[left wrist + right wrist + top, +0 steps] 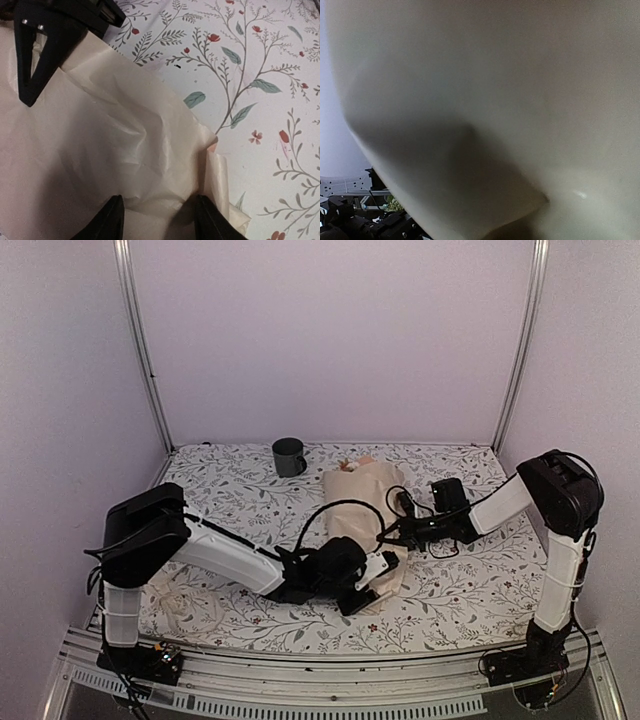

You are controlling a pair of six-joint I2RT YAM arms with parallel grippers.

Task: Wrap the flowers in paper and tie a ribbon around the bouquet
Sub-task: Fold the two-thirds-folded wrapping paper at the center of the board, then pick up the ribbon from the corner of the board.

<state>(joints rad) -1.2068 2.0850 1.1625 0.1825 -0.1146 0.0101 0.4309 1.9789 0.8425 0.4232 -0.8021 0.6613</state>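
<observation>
Nearest the lens in the top view are the 2 arm bases at the bottom edge. Above them both arms reach to the frame's middle, where the paper (365, 502) lies loosely rolled on the flowered tablecloth (230, 490). The flowers (349, 465) peep from its upper end, near a dark mug (289, 456). The left gripper (362, 592) sits at the roll's lower end, the right gripper (392, 532) at its right edge.

From the left wrist, 2 black fingertips (112, 220) at the bottom edge stand partly apart, straddling a raised fold of cream paper (125, 140) without clearly squeezing it. At upper left the right gripper (27, 95) points down onto the sheet, pressed together; whether a layer is caught in it I cannot tell.

From the right wrist, pale paper (495, 100) fills nearly the whole frame, close against the lens, and the fingers are hidden.

By my reading, wrapping is in hand and tying has not begun; I cannot pick out the ribbon. Next, the loose flap needs drawing across and the narrow end holding firm, or the sheet may unroll.
</observation>
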